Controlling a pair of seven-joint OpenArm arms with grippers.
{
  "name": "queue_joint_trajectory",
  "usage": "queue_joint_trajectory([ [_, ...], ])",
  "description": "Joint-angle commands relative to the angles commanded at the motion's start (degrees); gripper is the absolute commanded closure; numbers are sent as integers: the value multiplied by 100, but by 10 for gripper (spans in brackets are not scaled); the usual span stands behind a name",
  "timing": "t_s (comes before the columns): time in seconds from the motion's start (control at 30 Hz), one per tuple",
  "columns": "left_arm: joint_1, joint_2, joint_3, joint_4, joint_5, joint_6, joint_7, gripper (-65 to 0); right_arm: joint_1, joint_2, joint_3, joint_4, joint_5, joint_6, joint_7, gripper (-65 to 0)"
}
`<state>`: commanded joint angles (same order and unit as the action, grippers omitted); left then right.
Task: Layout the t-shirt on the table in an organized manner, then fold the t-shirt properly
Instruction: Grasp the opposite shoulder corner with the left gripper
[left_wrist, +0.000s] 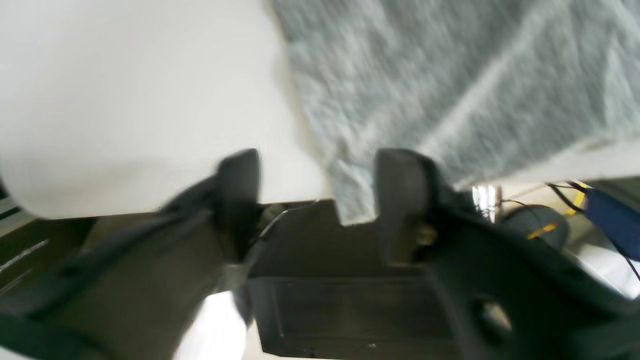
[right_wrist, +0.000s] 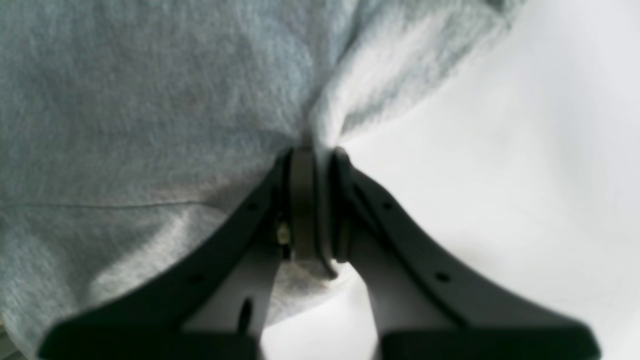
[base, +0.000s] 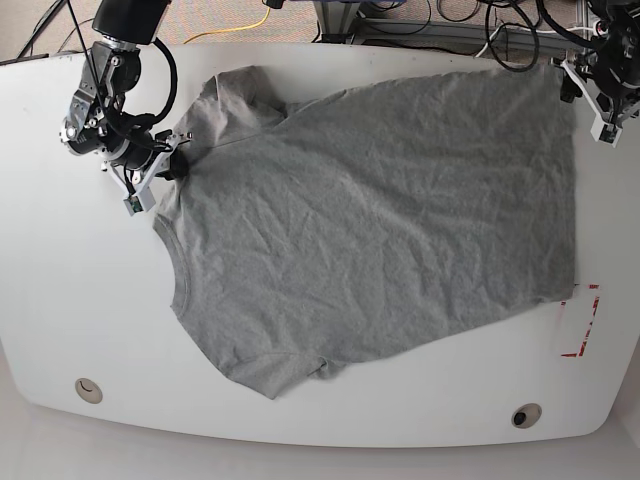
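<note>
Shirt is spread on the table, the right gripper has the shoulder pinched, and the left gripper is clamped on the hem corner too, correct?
Not quite. The left gripper is open: the left wrist view shows its jaws apart, with the t-shirt corner between them at the table edge, not clamped. The right gripper is indeed shut on the cloth near the shoulder.
</note>
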<state>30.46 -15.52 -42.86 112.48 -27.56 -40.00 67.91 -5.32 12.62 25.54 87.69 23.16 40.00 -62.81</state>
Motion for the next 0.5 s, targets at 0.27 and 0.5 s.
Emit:
queue_joint_trajectory([
  [0.27, 141, 114, -9, -18, 9, 0, 0, -500, -9, 0, 0, 0, 0, 0, 0, -59],
  [0.5, 185, 105, 26, -246, 9, 0, 0, -500, -18, 0, 0, 0, 26, 0, 9, -59],
])
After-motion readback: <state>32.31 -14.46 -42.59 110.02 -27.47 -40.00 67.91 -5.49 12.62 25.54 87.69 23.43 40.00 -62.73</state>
